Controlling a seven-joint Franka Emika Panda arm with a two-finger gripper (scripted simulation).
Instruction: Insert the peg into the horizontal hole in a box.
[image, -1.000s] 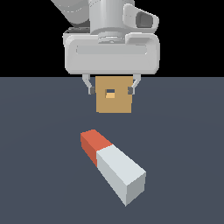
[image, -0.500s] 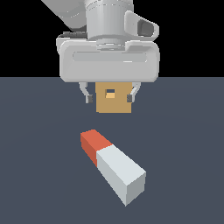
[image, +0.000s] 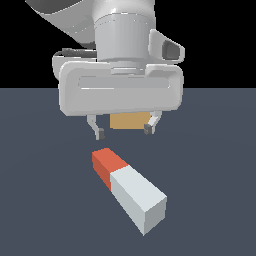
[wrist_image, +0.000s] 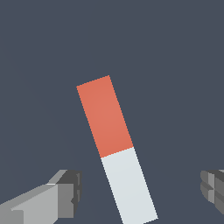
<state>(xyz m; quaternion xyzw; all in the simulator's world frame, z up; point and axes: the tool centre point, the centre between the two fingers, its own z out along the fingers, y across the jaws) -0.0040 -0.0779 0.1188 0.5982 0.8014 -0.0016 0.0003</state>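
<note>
The peg lies flat on the dark floor, its red end toward the box and its white-grey end toward the camera. In the wrist view the peg lies between and ahead of the fingers. My gripper hangs open and empty above the floor, just beyond the peg's red end. Its two fingertips stand wide apart. The tan box sits behind the gripper, mostly hidden by the hand. The hole is hidden.
The dark grey floor stretches all around. The arm's large grey hand fills the upper middle of the exterior view. Nothing else shows.
The gripper has come toward the camera and the peg, growing larger in view and covering most of the box and its hole. The peg has not moved.
</note>
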